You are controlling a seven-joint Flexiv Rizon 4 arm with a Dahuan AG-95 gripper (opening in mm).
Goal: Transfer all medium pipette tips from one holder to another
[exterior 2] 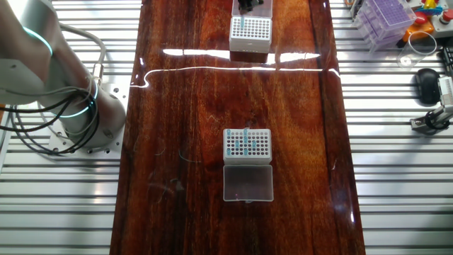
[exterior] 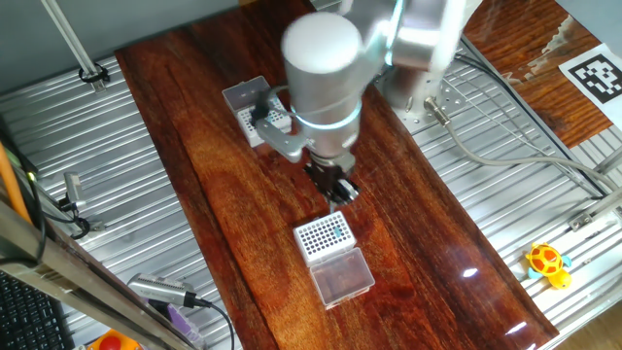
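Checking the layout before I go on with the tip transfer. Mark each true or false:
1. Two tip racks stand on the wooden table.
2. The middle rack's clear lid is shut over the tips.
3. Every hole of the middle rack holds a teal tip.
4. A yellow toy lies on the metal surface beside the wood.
1. True: the middle rack and the second rack are both on the wooden table.
2. False: the clear lid lies open flat beside the middle rack.
3. False: the teal tips fill only a few holes; most are bare.
4. True: the yellow toy lies on the ribbed metal, off the wood.
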